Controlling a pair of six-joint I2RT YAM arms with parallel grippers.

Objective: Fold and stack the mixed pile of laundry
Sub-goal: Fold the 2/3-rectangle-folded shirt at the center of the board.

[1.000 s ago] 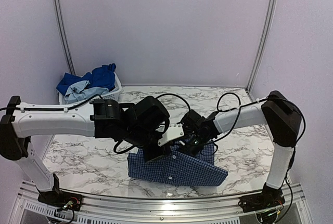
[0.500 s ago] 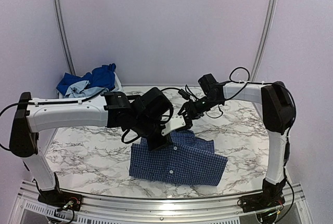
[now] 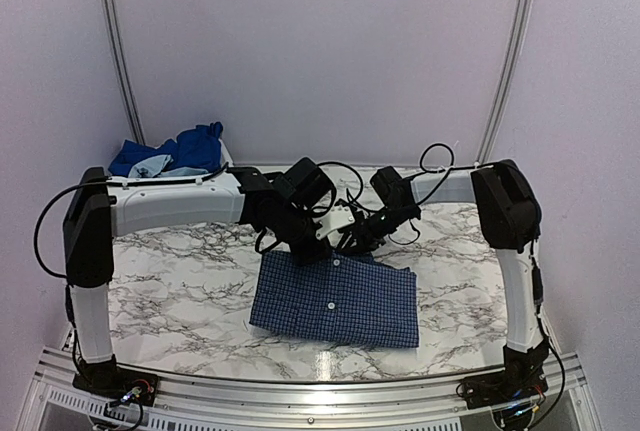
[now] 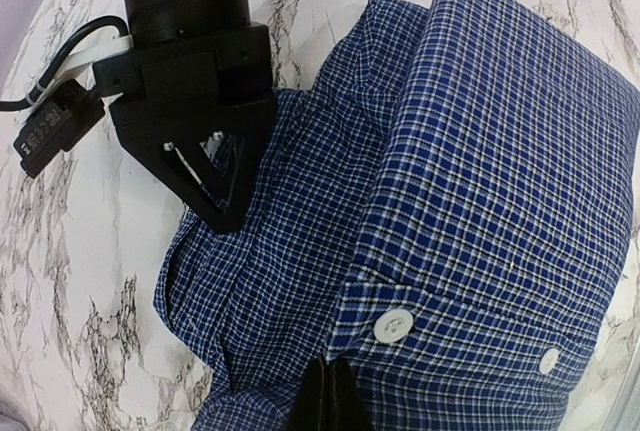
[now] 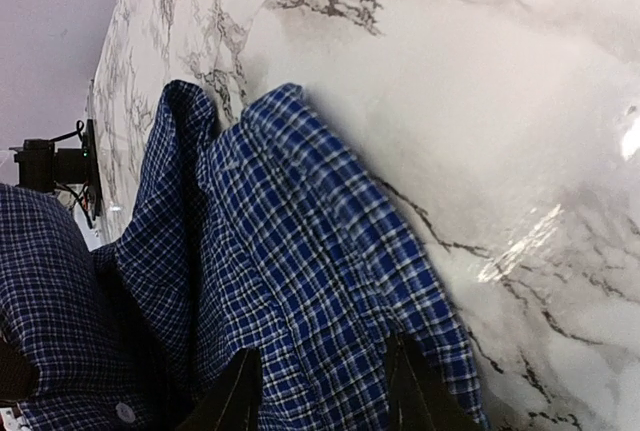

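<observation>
The navy check shirt [image 3: 335, 301], likely light and floppy, lies partly folded on the desk [image 3: 180, 271] toward 6 o'clock. At its 12 o'clock edge the left gripper [image 4: 325, 401] is pressed together. The right gripper [image 5: 325, 391] straddles the cloth, fingers apart. Best pinched at folded edges.

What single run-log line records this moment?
shirt: partly folded, upper layer raised off table | left fingers: shut at shirt edge | right fingers: open over shirt | other clothes: far left

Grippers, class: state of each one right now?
Left gripper: jaws shut at the shirt's edge; grip cannot be told.
Right gripper: jaws open astride the shirt's edge.
</observation>
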